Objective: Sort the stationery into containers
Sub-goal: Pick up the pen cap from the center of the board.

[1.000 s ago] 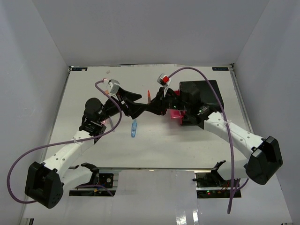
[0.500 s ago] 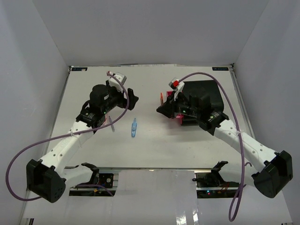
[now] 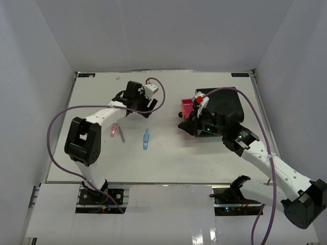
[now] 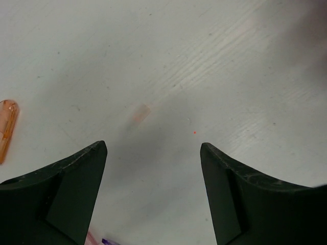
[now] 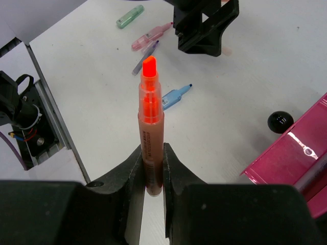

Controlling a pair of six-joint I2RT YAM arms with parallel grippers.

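Note:
My right gripper point(image 5: 152, 153) is shut on an orange highlighter point(image 5: 149, 109) that stands upright between its fingers, tip uncapped. In the top view the right gripper point(image 3: 190, 121) hovers just left of the black cabinet point(image 3: 227, 104), by its open pink drawer point(image 3: 187, 107). The wrist view shows the drawer point(image 5: 299, 161) and its black knob point(image 5: 280, 121) at the right. My left gripper point(image 4: 153, 148) is open over bare table, and stands at the back centre point(image 3: 127, 99). A light-blue piece point(image 3: 146, 139) lies mid-table, with pink pens point(image 3: 113, 131) to its left.
A green highlighter point(image 5: 129, 16), a pink pen point(image 5: 150, 34) and a grey-blue pen point(image 5: 145, 57) lie near the table's left side. An orange item point(image 4: 6, 130) lies at the left edge of the left wrist view. The left arm's purple cable point(image 3: 61, 117) loops above the table.
The left arm has come down toward the table, and its jaws have narrowed a little. The right gripper has carried the orange highlighter right, toward the drawer.

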